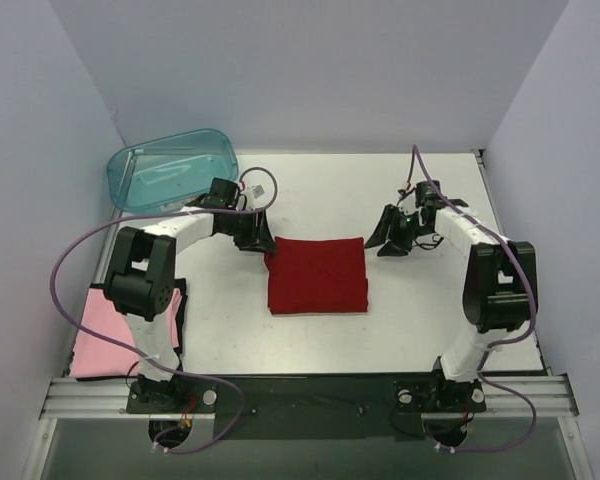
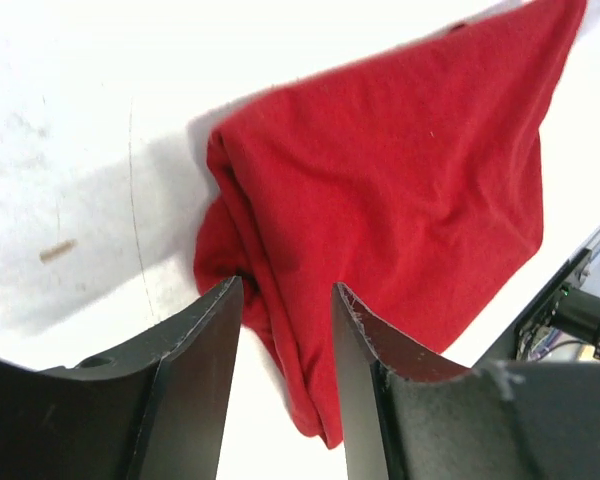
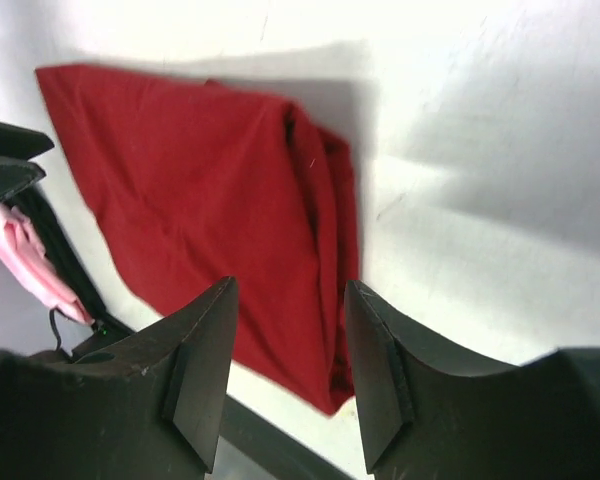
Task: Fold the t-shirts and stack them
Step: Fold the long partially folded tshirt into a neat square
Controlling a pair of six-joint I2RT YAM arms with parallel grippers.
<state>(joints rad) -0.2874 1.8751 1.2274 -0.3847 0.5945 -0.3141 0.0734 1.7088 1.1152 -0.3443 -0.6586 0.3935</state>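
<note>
The red shirt (image 1: 317, 275) lies folded square in the middle of the bench (image 1: 420, 320), likely not yet fully folded. The left fingers (image 2: 195, 380) hover spread and empty by its ten o'clock corner, the right fingers (image 3: 205, 370) the same near two o'clock. The pink shirt (image 1: 105, 340) lies at eight o'clock, already folded and stacked on a black one.
</note>
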